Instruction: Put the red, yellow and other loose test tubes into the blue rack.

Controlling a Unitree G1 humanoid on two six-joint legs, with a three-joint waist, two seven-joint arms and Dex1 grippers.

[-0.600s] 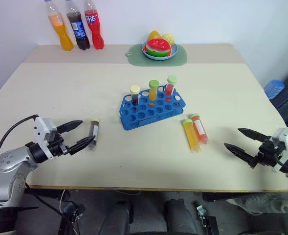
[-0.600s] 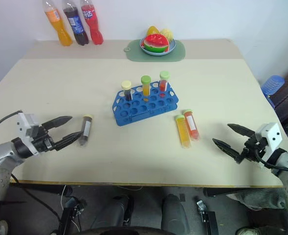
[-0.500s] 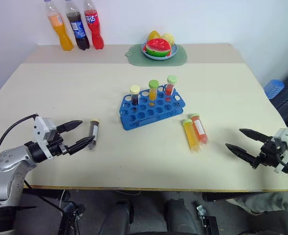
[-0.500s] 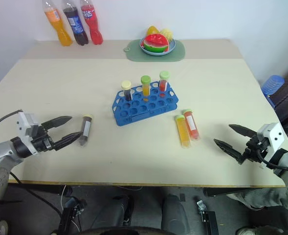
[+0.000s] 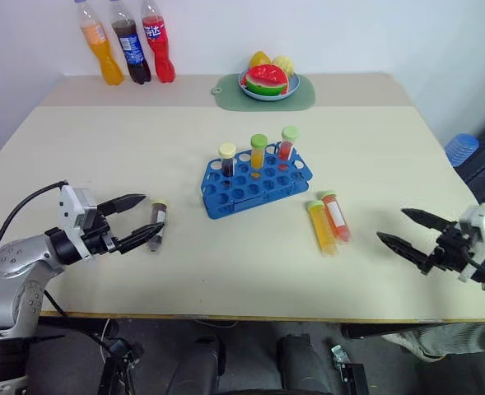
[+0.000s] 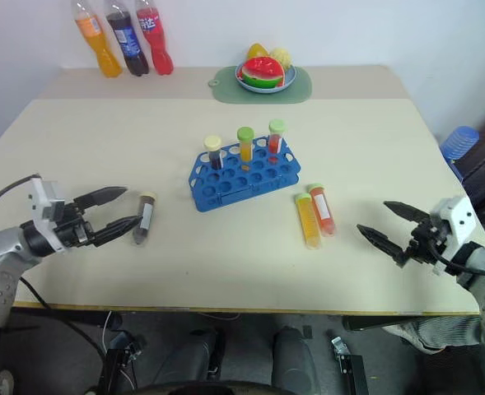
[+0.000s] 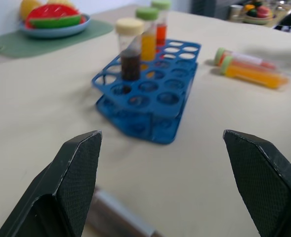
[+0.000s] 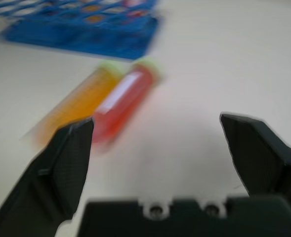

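Note:
The blue rack (image 5: 256, 183) stands mid-table with three capped tubes upright in its back row. A dark loose tube (image 5: 156, 225) lies to the left of the rack. My left gripper (image 5: 153, 214) is open, with the dark tube (image 7: 120, 217) lying at its fingertips and untouched. A yellow tube (image 5: 321, 229) and a red tube (image 5: 336, 217) lie side by side to the right of the rack. My right gripper (image 5: 390, 224) is open near the front right edge. It points at those two tubes from a hand's width away and holds nothing.
Three soda bottles (image 5: 131, 45) stand at the back left. A green mat (image 5: 301, 97) holding a plate of fruit (image 5: 267, 81) sits at the back centre. The table's front edge (image 5: 250, 315) runs just below both grippers.
My left gripper has edged slightly up and toward the dark tube. The right gripper has lifted a little. Both stay open and the tubes have not moved.

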